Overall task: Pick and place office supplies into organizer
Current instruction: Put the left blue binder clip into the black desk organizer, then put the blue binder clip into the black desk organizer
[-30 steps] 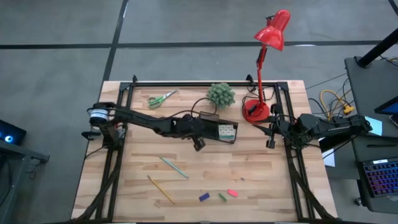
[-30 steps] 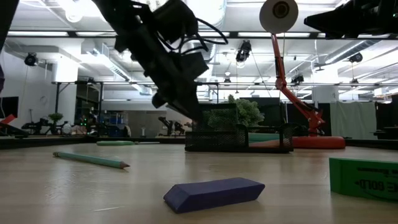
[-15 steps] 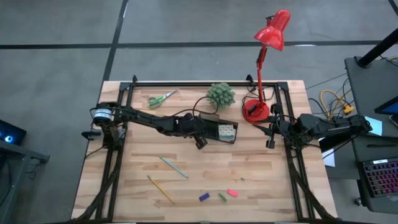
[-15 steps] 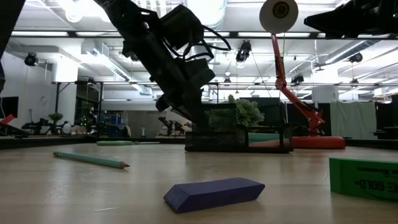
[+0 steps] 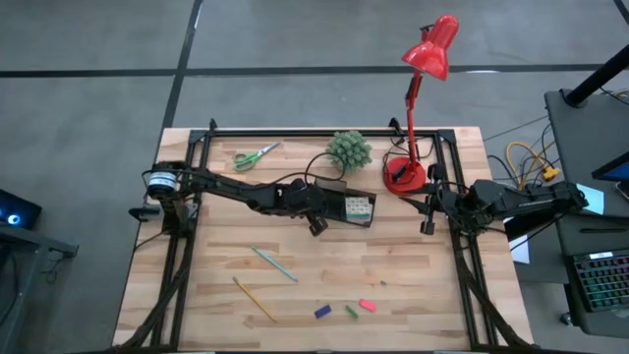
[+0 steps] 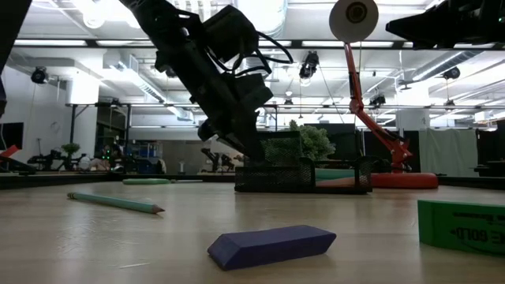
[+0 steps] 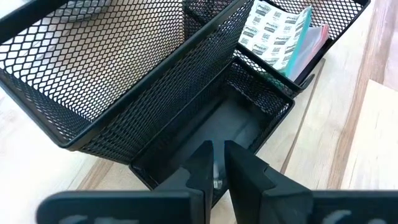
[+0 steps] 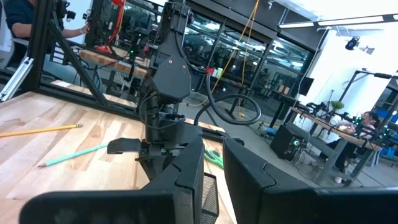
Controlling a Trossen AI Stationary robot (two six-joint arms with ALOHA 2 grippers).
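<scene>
Organizer (image 5: 346, 208) sat beside the plant (image 5: 349, 149); left pincer (image 7: 217, 163) hovered over its front compartment, slightly parted, empty. Remaining pencil (image 5: 255, 298) probably light, stiff: grip mid-shaft. Right pincer (image 8: 213, 165) near the organizer, narrow gap, empty.

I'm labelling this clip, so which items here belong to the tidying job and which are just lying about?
Part of the job:
black mesh organizer
green-handled scissors
teal pencil
yellow pencil
blue piece
green piece
pink piece
left gripper, over the organizer

Just lying about:
red desk lamp
potted plant
</scene>
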